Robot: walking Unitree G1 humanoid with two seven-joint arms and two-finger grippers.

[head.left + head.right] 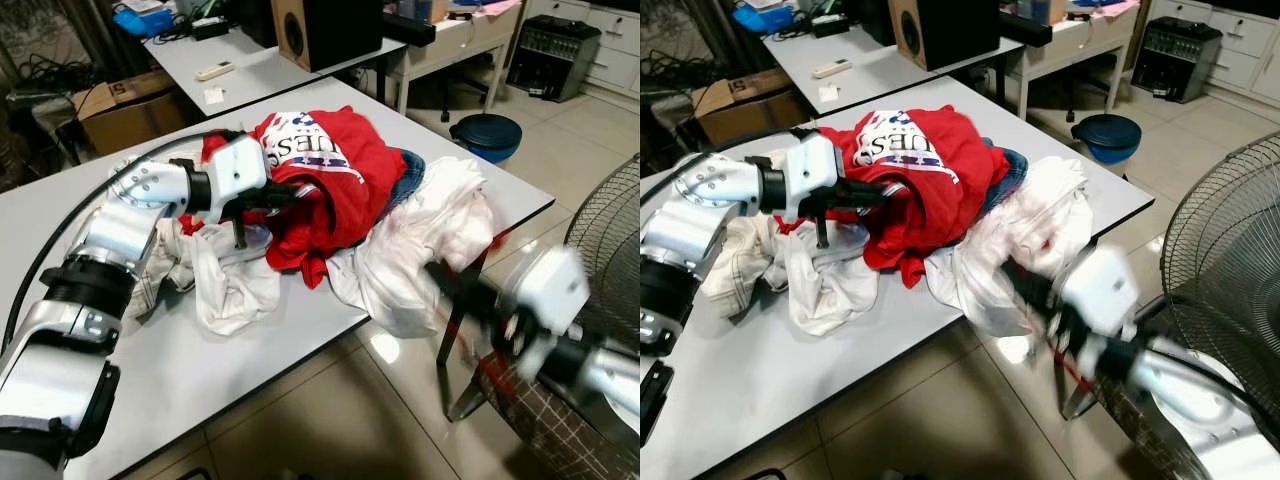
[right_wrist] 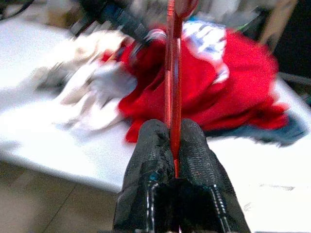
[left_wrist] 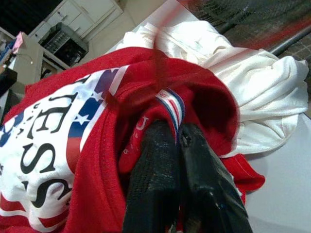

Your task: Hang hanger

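Red cloth is the thing to mind first: on the left, the left tool (image 1: pixel 262 200) is pinched shut on the collar of the red shirt (image 1: pixel 335 175), where the striped neck band (image 3: pixel 171 104) sits between its two black fingers (image 3: pixel 155 165). That shirt lies on top of a heap on the grey worktop (image 1: pixel 200 350), with white clothes (image 1: pixel 420 250) spread around it and a bit of blue denim (image 1: pixel 408 170) peeking out behind.

Further right, off the worktop's edge and blurred, the right tool (image 2: pixel 174 145) is clamped on a thin red hanger (image 2: pixel 172 73), which stands up from between its fingers toward the pile. So the hanger is held in the air just beside the heap, not yet inside any garment.

To do this step well, I judge the left tool should keep the collar lifted and the neck opening spread, so the right tool can bring one hanger arm in through the neck without snagging the white clothes underneath. Slow, steady travel would help, since the thin hanger could twist in a narrow pinch.

Count: one red shirt, one hanger, one denim piece, at least two white garments though the exact number cannot be told, one fan (image 1: pixel 1230 240) at far right.
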